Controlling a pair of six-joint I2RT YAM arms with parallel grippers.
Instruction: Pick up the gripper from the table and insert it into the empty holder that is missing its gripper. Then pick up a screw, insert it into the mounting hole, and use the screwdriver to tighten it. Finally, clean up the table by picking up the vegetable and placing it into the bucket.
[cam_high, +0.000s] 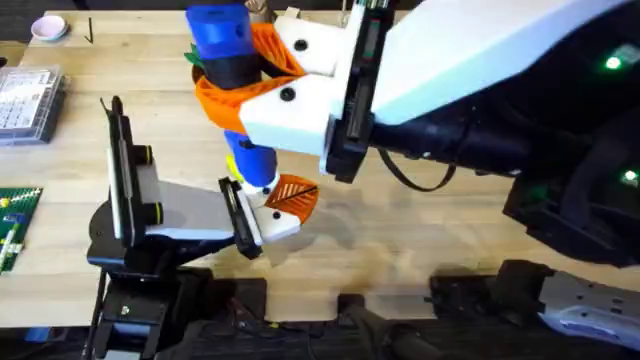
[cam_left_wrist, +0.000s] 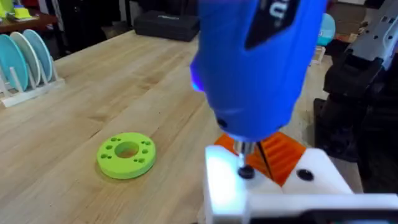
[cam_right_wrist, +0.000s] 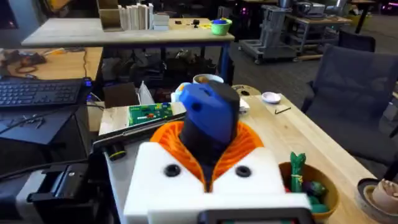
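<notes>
The job looks to be at its screw-tightening step: the right gripper (cam_high: 262, 85), white fingers with orange ribbed pads, is clamped round the screwdriver (cam_high: 228, 45), a thick glossy blue cylinder held upright over the middle of the table, its thin metal bit (cam_left_wrist: 243, 155) standing on a dark screw head (cam_left_wrist: 247, 173) in the left gripper's own white finger. The ribbed orange gripper wedge (cam_high: 292, 193) already sits in its holder, so insertion seems done (whether the screw is fully home I cannot tell). The left gripper (cam_high: 245, 215) is shut and held still under the screwdriver. What seems left is finishing the screw and clearing the vegetable; a tan bucket (cam_right_wrist: 328, 194) with toy greens stands at the back, left of centre. A lime ring (cam_left_wrist: 126, 155) lies on the pale wood table (cam_high: 420, 230).
</notes>
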